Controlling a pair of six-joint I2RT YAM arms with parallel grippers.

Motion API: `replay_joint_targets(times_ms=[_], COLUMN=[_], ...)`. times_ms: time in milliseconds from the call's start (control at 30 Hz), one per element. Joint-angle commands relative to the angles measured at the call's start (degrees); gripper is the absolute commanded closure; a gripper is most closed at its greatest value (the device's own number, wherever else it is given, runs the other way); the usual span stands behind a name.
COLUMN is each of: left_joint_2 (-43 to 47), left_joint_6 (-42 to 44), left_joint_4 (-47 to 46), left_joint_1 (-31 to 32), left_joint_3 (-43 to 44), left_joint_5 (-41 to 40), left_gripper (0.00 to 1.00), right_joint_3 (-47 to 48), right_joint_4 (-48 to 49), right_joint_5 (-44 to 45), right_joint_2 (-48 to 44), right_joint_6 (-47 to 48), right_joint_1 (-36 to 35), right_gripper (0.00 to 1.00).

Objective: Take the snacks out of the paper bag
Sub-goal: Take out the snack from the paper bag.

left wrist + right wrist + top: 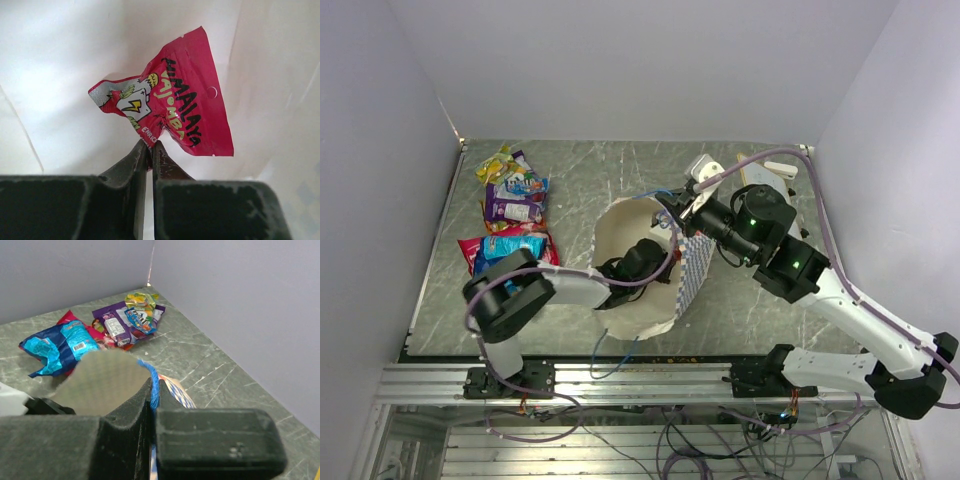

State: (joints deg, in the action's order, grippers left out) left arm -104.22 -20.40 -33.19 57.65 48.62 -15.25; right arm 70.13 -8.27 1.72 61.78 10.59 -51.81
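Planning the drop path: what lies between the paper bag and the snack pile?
Only bare table between paper bag and snack pile, shown in the top view.

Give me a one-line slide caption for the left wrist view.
Inside the cream-walled paper bag, the left gripper pinches the lower edge of a red snack packet.

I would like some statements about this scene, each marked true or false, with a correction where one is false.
1. The left claw is shut on a red packet. True.
2. That red packet lies outside the paper bag. False: it is inside the bag, with cream walls around it.
3. The right claw pinches the paper bag's rim. True.
4. The pile of snacks lies to the right of the bag. False: it lies to the bag's left, near the far left corner.
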Motion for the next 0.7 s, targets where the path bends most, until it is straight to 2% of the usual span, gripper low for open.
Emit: replay_joint_targets(times_ms=[0,167,367,567,667], left_joint_2=[9.6,20.0,31.1,37.0,39.2], left_joint_6=[-6.3,-9.8,-11.6,-11.8,-11.6], left_joint_4=[9.7,19.2,32.1,41.4,46.7], left_joint_1=[0.5,2.2,2.5,2.5,2.5], left_joint_3=[-3.1,-7.1,-9.3,-6.1,-3.4], left_joint_5=[9.0,13.2,12.0,11.4,10.0], left_gripper=[0.93,0.93,0.93,0.93,0.93], right_joint_3=[-2.5,-4.8,-6.4,-2.3,0.2], right_joint_4=[4.9,7.7,9.4,8.4,9.5], right_joint_5=[2.0,4.2,8.4,13.4,12.1], right_joint_2=[-1.4,-1.7,-3.5,-2.1,-1.0], right_joint_6=[0.8,0.3,2.8,9.9,14.3], right_joint_1=[0.2,0.1,0.2,0.9,4.0], right_gripper=[1.00,1.00,1.00,1.00,1.00])
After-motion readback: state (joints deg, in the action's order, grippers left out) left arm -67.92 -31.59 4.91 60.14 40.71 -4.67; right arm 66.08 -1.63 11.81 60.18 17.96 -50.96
